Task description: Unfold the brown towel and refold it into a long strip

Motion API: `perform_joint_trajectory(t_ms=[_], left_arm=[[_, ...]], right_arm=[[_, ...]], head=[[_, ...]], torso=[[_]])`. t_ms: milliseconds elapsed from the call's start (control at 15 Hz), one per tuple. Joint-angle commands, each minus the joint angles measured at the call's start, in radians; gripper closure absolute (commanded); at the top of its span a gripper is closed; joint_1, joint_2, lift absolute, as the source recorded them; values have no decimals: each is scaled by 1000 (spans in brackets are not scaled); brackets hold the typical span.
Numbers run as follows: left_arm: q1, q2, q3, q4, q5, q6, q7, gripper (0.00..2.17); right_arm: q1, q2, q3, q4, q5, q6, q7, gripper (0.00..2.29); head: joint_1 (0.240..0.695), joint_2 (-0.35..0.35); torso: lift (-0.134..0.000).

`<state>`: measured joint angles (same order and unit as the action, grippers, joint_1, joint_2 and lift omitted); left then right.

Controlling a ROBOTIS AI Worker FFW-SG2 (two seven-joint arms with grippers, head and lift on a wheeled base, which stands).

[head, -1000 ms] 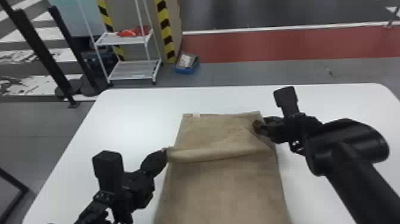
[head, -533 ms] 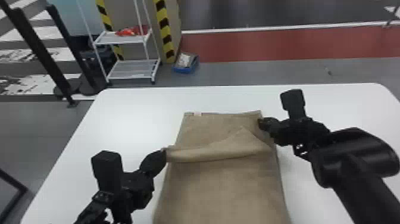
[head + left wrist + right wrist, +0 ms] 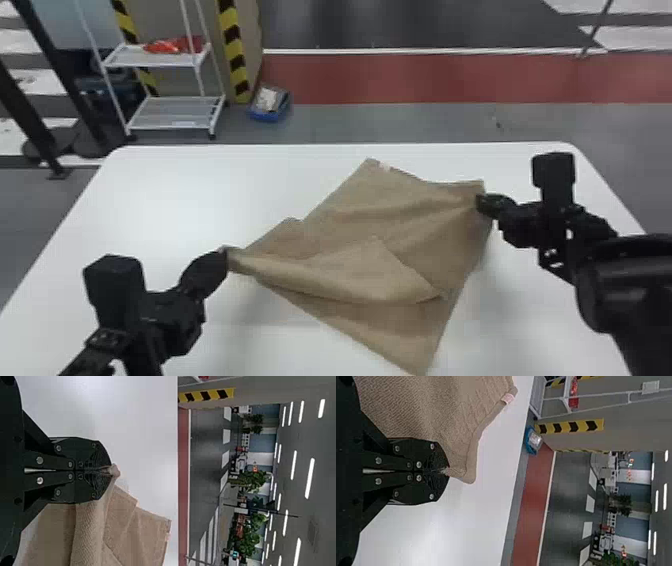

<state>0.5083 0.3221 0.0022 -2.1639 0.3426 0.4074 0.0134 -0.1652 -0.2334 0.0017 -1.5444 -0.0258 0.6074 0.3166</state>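
Open tabletop (image 3: 175,200) far left — towel (image 3: 350,225) central

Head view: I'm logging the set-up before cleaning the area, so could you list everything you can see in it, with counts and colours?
Towel: one, brown, partly folded over, on the table
Label: one, pale, on the towel's far edge
Table: one, white, before the robot
Rack: one, white, on the floor beyond the table, left
Bundle: one, red, on the rack's upper shelf
Box: one, blue, on the floor right of the rack
Striped strips: two, yellow and black, by the rack
Posts: two, black, far left
Floor band: one, red, beyond the table
Left gripper: one, black, at the towel's left corner
Right gripper: one, black, at its right edge
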Motion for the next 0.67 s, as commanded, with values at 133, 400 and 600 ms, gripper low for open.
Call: perform_joint_trajectory(t_ms=[133,400,600], left_arm=[[1,-2,-1,-4,-4,0,2,1436],[-4,-3,-11,3,-8,0,4,1436],[-5,-5,-21,9,-13,0,5,1436]], right_arm=[[228,-40,-177,-201,-3,21,2,1656],[454,-9,-298,-408,21,-7,-4,1652],[566,42,-353,-534,30,-4,-4,1652]], head=[[695,-84],[695,-174],[695,-211]], torso=[[-123],[-123],[-123]])
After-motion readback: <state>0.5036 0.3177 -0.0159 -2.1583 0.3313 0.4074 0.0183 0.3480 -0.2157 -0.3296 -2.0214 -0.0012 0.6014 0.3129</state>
